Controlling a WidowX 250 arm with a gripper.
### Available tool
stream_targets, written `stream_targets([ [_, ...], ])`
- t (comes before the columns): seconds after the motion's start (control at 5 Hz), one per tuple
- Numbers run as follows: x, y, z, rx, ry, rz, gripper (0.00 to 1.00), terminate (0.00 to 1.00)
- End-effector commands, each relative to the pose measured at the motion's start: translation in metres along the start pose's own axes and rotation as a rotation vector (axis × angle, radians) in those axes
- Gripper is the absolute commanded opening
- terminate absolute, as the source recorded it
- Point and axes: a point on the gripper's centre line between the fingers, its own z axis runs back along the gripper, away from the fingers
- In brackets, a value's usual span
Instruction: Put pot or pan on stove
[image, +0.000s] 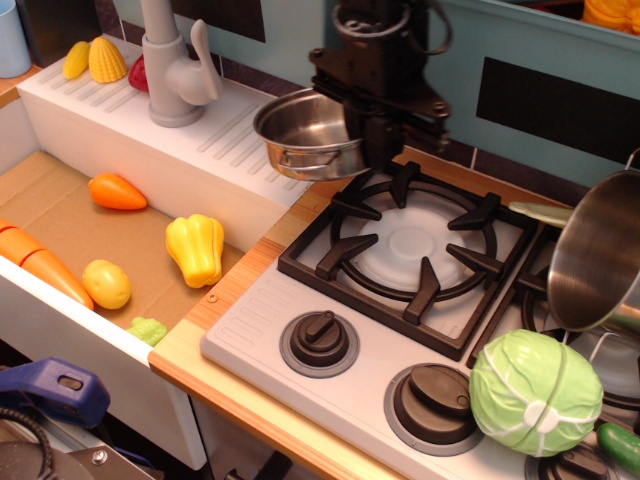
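The fingers (378, 135) grip the small pot (305, 132) by its right rim, held in the air just left of the stove (415, 245). With only 1 edge pinched, it could tilt or slip and catch the grate.

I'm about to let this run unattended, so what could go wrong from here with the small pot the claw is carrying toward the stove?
1. The claw holds the small pot by one side of its rim, so the pot hangs out sideways and could tilt or slip free.
2. The pot is in the air over the edge between the white ledge and the stove; a drop here might miss the burner.
3. The grate's raised black arms could catch the pot's bottom if it is lowered off-centre.
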Motion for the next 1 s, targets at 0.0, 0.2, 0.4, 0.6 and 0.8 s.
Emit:
stream_targets([
  [0.0,-0.008,-0.043,0.015,-0.002,-0.08,0.103,0.0,0.0],
  [0.2,-0.009,-0.054,0.008,-0.043,-0.092,0.121,0.0,0.0],
  [0.4,-0.002,-0.057,-0.007,-0.114,-0.128,0.107,1.0,0.0],
  [0.6,-0.002,-0.057,-0.007,-0.114,-0.128,0.107,1.0,0.0],
  [0.8,-0.002,-0.057,-0.007,-0.114,-0.128,0.107,1.0,1.0],
])
